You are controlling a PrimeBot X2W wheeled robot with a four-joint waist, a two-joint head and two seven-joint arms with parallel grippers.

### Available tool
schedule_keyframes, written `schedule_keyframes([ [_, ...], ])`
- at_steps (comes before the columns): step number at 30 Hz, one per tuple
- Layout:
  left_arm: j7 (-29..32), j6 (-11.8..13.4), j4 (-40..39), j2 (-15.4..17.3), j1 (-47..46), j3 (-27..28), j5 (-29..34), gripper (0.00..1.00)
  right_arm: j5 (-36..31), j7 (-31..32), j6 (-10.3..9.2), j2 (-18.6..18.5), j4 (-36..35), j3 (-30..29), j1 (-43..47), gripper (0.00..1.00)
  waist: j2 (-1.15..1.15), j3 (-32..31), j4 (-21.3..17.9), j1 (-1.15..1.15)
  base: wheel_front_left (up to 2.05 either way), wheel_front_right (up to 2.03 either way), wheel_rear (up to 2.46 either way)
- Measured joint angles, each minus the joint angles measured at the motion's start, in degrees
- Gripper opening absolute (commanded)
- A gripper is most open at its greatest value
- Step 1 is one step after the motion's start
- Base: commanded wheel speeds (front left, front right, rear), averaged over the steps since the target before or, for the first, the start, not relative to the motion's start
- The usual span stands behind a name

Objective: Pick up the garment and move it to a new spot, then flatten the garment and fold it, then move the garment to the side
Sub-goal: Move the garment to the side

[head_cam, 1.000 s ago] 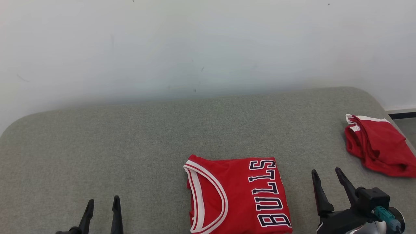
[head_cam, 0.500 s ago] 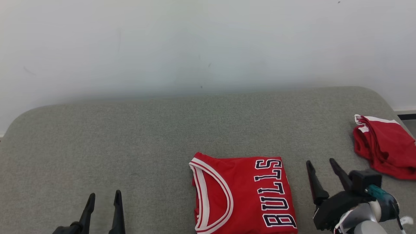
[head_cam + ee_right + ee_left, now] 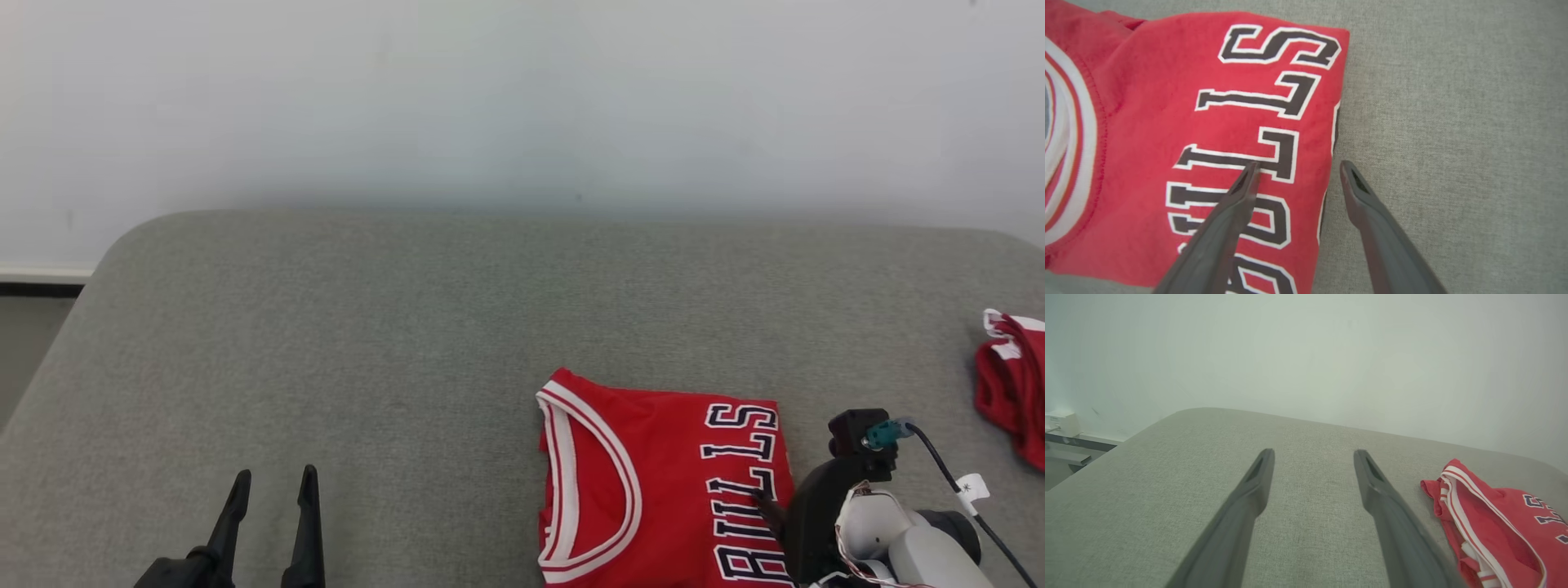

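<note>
The garment (image 3: pixel 653 482), a red jersey with white-and-red neck trim and "BULLS" lettering, lies folded into a rectangle on the grey cushioned surface (image 3: pixel 408 327), low and right of centre in the head view. My right gripper (image 3: pixel 774 508) is tipped down over its right edge. In the right wrist view the right gripper (image 3: pixel 1298 165) is open and straddles that edge: one finger is over the lettering of the garment (image 3: pixel 1167 102), the other over bare cushion. My left gripper (image 3: pixel 275 478) stands open at the lower left, well left of the garment (image 3: pixel 1490 522), and the left gripper (image 3: pixel 1312 453) has nothing between its fingers.
A second red cloth (image 3: pixel 1012 384) lies crumpled at the surface's right edge. A white wall (image 3: pixel 522 98) rises right behind the surface. Floor (image 3: pixel 33 343) shows past the rounded left corner, and a small white box (image 3: pixel 1061 422) sits by the wall there.
The head camera has swung left, so everything sits further right in view. My right gripper has moved left from beside the garment and tipped down over its right edge. The left gripper has barely moved.
</note>
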Motion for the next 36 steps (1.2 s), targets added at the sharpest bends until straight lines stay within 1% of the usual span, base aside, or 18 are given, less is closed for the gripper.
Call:
schedule_keyframes([
  [6,0.00,-0.44,-0.51,-0.01,-0.85,-0.62,0.23,1.00,-4.39,4.66,0.00,0.44,4.00,-4.70,-0.65,1.00,0.00,1.59,2.63,0.00,0.00,0.00,0.00],
  [11,0.00,-0.20,-0.94,-0.01,-0.95,-0.93,0.22,1.00,-5.06,8.20,-0.18,1.78,4.09,-6.60,-1.38,1.00,-0.01,2.98,3.86,0.00,0.00,0.00,0.00],
  [12,0.00,0.00,-0.99,-0.01,-0.95,-0.96,0.21,1.00,-5.24,8.87,-0.19,1.70,3.97,-6.37,-1.60,0.47,-0.01,3.22,3.97,0.00,0.00,0.00,0.00],
  [13,0.00,0.00,-1.03,0.00,-0.96,-1.00,0.15,1.00,-5.46,9.42,-0.19,1.45,3.86,-6.00,-1.82,0.29,-0.01,3.44,4.04,0.00,0.00,0.00,0.00],
  [14,0.00,0.02,-1.09,0.01,-0.96,-1.02,0.09,1.00,-5.43,9.70,-0.18,1.18,3.57,-5.31,-1.99,0.00,-0.01,3.66,4.06,0.00,0.00,0.00,0.00],
  [18,0.00,0.05,-1.24,-0.01,-1.55,-1.80,-0.37,1.00,-5.78,10.78,0.04,-1.02,2.96,-2.02,-3.37,0.00,-0.01,4.59,3.91,0.00,0.00,0.00,0.00],
  [20,-0.01,0.54,-1.36,0.00,-2.14,-2.08,-1.20,1.00,-5.99,11.17,0.09,-2.27,2.50,-0.22,-4.45,0.00,-0.01,5.12,3.75,0.00,0.00,0.00,0.00],
  [24,0.00,1.04,-1.97,-0.01,-2.86,-2.47,-2.00,1.00,-6.05,11.46,0.02,-6.02,1.16,2.46,-8.84,0.00,0.00,6.00,2.68,0.01,0.00,0.00,0.00],
  [30,0.00,2.00,-2.87,-0.01,-3.90,-3.13,-3.08,1.00,-5.23,12.09,0.02,-9.35,0.76,5.83,-16.34,0.00,0.00,7.51,-0.31,0.01,0.00,0.00,0.00],
  [36,-0.01,3.08,-3.97,-0.01,-4.59,-4.12,-3.43,1.00,-4.90,11.65,0.02,-12.30,1.56,9.15,-22.24,0.00,0.00,8.81,-4.47,0.01,0.00,0.00,0.00],
])
